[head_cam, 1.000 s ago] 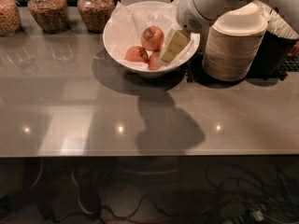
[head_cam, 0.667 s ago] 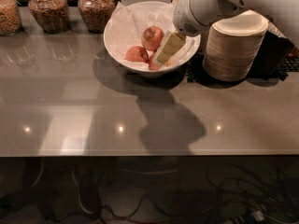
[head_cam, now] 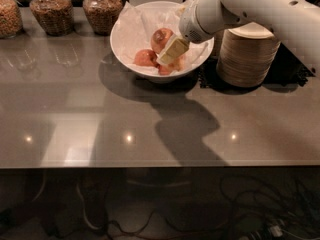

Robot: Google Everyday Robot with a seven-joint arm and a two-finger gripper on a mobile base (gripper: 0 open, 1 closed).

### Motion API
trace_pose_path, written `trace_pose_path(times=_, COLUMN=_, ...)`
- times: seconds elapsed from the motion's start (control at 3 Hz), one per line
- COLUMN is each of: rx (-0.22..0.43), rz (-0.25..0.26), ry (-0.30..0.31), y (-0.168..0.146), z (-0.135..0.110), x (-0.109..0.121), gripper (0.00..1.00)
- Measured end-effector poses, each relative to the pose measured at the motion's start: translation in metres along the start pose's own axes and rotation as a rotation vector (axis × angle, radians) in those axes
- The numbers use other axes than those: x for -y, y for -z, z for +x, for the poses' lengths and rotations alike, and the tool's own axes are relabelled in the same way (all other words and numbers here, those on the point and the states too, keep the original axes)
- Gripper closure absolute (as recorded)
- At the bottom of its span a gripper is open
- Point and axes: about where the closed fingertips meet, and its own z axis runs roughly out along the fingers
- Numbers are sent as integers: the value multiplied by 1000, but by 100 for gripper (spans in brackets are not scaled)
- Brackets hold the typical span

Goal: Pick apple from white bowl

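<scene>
Bench [head_cam: 75,109]: one, grey and glossy, running the full width of the view. My arm [head_cam: 260,9]: one, white, entering from the far right. Stack of beige disposable bowls [head_cam: 247,59]: one, far right, on a black mat [head_cam: 292,71]. White bowl [head_cam: 116,43]: one, wide and round, lined with crinkled white paper [head_cam: 132,24], at the far middle of the bench, just left of the stack. Brown glass jars: three along the far left edge, of which the nearest to the bowl [head_cam: 102,6] sits just beside it. Apples: at least three, all inside the white bowl; one toward its far side [head_cam: 161,38], one at its left [head_cam: 146,58], one low at its near side [head_cam: 167,70]. My claw [head_cam: 173,50]: one, coming down over the apples in the bowl, partly covering the near one. Whether it is open or closed I cannot tell, but it has hold of no apple. Status, as I judge it: reach still under way, grasp not yet made, and the lift out of the bowl not yet done, since every apple I can see lies in the bowl. Pose: arm slanting down and leftward over the stack, wrist tipped toward the bowl's middle.
</scene>
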Motion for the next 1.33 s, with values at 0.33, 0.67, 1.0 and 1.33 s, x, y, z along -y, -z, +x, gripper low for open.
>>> trace_pose_path(times=0.33, rx=14, rz=-11, ry=-26, y=-29, z=6, x=9, gripper=20)
trace_pose_path(times=0.67, rx=19, rz=-23, ry=-31, y=-40, z=6, x=10, gripper=26)
trace_pose_path(times=1.0, rx=20, rz=-25, ry=-31, y=-41, z=6, x=9, gripper=44)
trace_pose_path(times=1.33, rx=20, rz=-33, ry=-33, y=-41, z=5, x=8, gripper=68)
